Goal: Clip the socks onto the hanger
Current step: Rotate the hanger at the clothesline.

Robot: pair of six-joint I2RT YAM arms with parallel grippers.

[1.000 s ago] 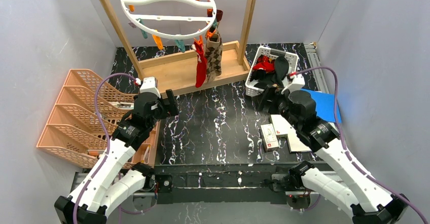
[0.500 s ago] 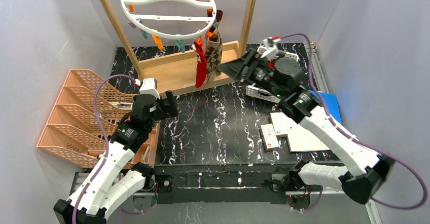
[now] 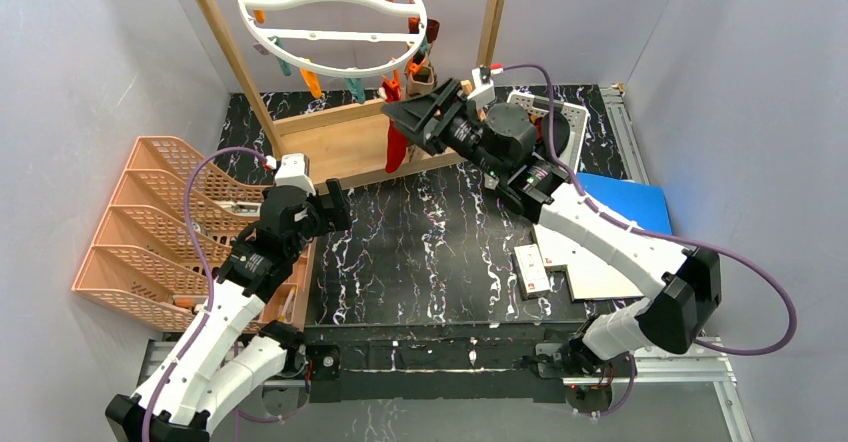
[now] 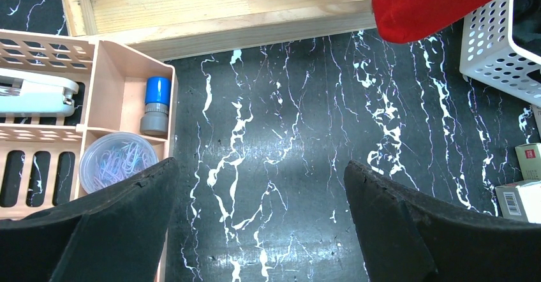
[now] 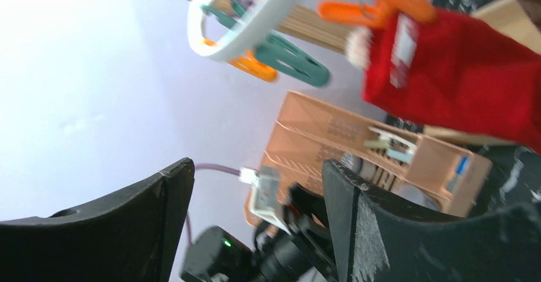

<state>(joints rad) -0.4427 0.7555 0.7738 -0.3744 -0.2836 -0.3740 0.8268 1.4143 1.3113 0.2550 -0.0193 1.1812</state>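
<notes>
The hanger (image 3: 330, 17), a white ring with orange and teal clips, hangs from the wooden frame. A red sock (image 3: 396, 150) and an argyle sock (image 3: 421, 74) hang clipped at its front right. My right gripper (image 3: 405, 117) is raised just in front of these two socks, open and holding nothing. In the right wrist view the red sock (image 5: 459, 78) hangs from an orange clip (image 5: 376, 1), above and right of the right gripper (image 5: 258, 173). A free teal clip (image 5: 293, 59) hangs from the ring (image 5: 255, 20). My left gripper (image 4: 261, 180) is open over bare table, with the red sock's toe (image 4: 434, 4) ahead.
A white lattice basket (image 3: 572, 122) stands at the back right, partly hidden by my right arm. An orange tiered tray (image 3: 150, 222) and an organiser (image 4: 127, 71) holding a blue-capped bottle (image 4: 156, 103) sit on the left. Small boxes (image 3: 532, 267) and a blue sheet (image 3: 630, 202) lie at the right.
My right arm has swung up and left from the basket to the hanging socks, its jaws narrowing a little. The left arm has not moved.
</notes>
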